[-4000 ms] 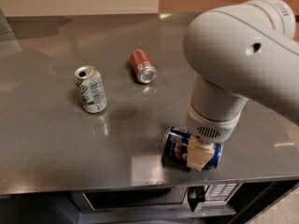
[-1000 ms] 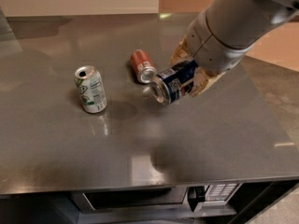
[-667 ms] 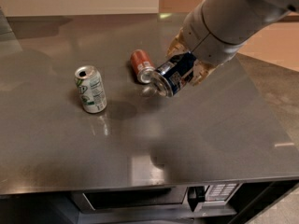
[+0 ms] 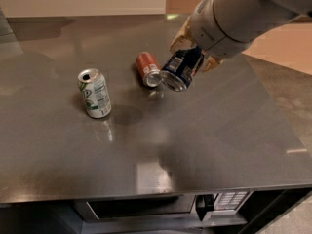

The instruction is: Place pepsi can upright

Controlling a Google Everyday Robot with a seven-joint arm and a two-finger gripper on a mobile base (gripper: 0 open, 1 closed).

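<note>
Blue pepsi can [image 4: 180, 70], seemingly white-lettered, tilts above counter [image 4: 209, 135], clasped by gripper [image 4: 193, 57] fingers [image 4: 211, 64].

Glossy pepsi can [image 4: 178, 71] in gripper [image 4: 194, 53], steel table [image 4: 219, 130]

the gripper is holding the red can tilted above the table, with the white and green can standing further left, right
Not the red can: the gripper holds the dark blue pepsi can, tilted above the table. The red can lies on the table beside it. The white and green can does stand further left, as the camera view shows.
</note>
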